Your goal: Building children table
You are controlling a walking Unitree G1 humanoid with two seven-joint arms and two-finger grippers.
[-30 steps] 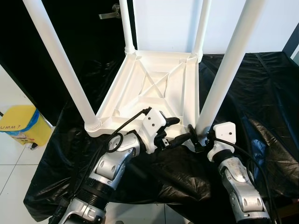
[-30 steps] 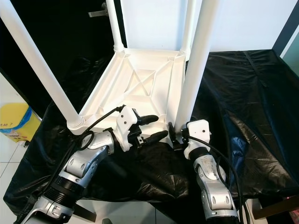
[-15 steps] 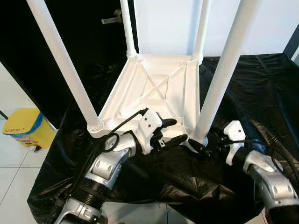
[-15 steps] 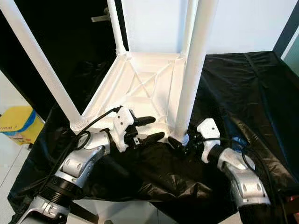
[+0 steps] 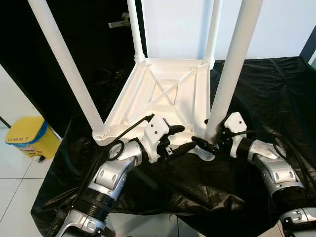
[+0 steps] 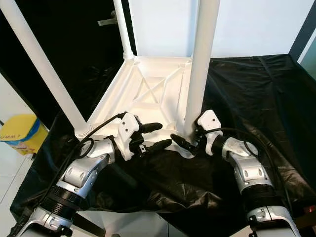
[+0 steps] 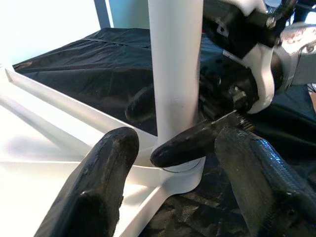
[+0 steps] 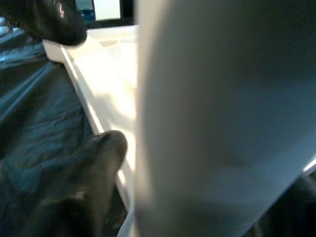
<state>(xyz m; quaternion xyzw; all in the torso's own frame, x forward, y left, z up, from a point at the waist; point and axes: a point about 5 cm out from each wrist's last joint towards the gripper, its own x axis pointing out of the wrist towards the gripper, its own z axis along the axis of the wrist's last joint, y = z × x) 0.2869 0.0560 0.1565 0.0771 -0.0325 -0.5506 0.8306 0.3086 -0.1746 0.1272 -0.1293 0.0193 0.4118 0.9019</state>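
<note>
You cannot see the tops of the four white legs (image 5: pixel 66 66); all run out past the upper edge in the head views. The black cloth (image 5: pixel 276 94) runs off the right and lower edges, so you cannot tell what it lies on. The yellow bin (image 5: pixel 27 138) is wholly in view in the left head view, its lettering readable. In the right wrist view the near leg (image 8: pixel 217 118) is a blurred pale mass, with only one dark fingertip (image 8: pixel 106 158) of the right gripper (image 6: pixel 190 139) discernible. That leg hides the gripper's far finger, so you cannot judge whether it grips. Both robot arms leave the frame at the bottom.
</note>
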